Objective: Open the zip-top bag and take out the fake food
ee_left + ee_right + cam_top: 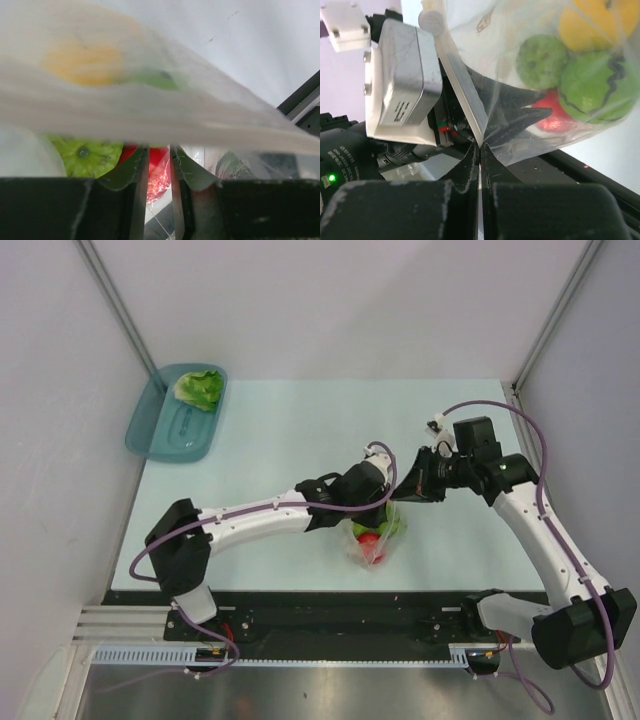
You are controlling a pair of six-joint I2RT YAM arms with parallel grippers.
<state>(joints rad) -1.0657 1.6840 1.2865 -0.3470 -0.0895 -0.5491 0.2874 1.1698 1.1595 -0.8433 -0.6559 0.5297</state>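
Note:
The zip-top bag [372,545] hangs above the table's near middle, held by my right gripper alone. My right gripper [481,146] is shut on the bag's edge just below the zip strip [462,92]; it also shows in the top view [405,490]. My left gripper [159,147] is nearly closed, with bag film [165,112] across its tips and a narrow gap between the jaws; it also shows in the top view [383,505]. Inside the bag [495,55] are a yellow fruit [590,20], two green pieces [542,60] and a red piece [555,112]. A lettuce leaf [200,388] lies in the tray.
A teal plastic tray [150,435] stands at the table's far left corner. Grey walls close in the left, back and right. A black rail [330,605] runs along the table's near edge.

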